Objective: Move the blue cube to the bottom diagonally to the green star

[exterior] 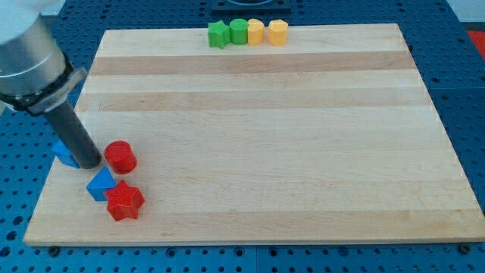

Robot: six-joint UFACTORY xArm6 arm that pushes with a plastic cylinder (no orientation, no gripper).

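A dark rod ends in my tip (92,164), which rests on a pale wooden board (258,136) near its edge at the view's left. There is no pincer here, only this plain rod, so it has nothing to open or close and grips nothing; it can only shove.

Taking my tip as the landmark: a blue block (65,153) sits touching it on the view's left, partly hidden behind the rod, so its shape is unclear, but it is likely the cube to move. A red cylinder (120,157) lies just beside my tip on the view's right. Just below it, toward the view's bottom, is a blue triangular block, and touching that block, lower right, a red star (125,201).

Well apart, far up and right at the board's top edge, four blocks stand in a tight row: a green star (219,34), a green block (239,32), a yellow block (256,32) and another yellow block (277,32).

My tip seems placed among the lower cluster to start pushing the cube toward that row, a long trip not yet begun.
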